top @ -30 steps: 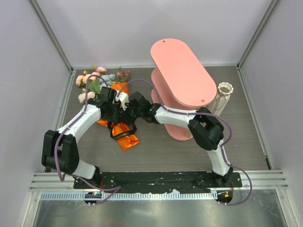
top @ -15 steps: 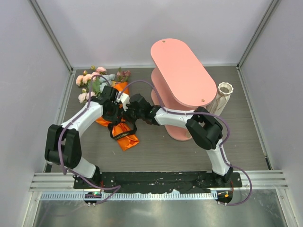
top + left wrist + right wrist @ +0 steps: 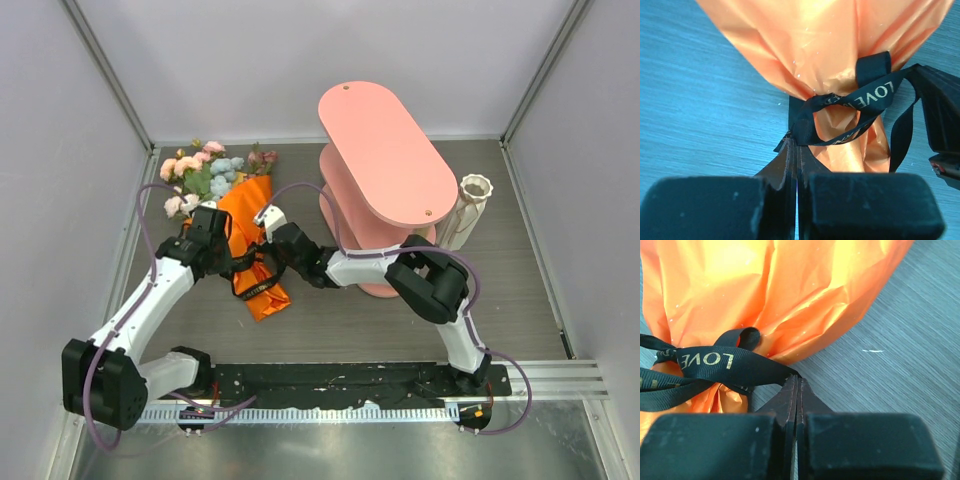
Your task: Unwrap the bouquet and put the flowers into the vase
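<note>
Grey bench carrying a pink three-tier oval shelf at centre-right. The orange-wrapped bouquet lies to the shelf's left with its flowers toward the far-left corner, and the cream ribbed vase stands just beside the shelf on the right. A black ribbon lettered "LOVE" binds the bouquet's narrow neck; the left tool and the right tool, jaws together, each pinch the ribbon from opposite sides.

Lab robot cell: plain white panel walls, aluminium posts far left and far right, grey wood-grain table, black mounting plate and aluminium rail along the near edge.
</note>
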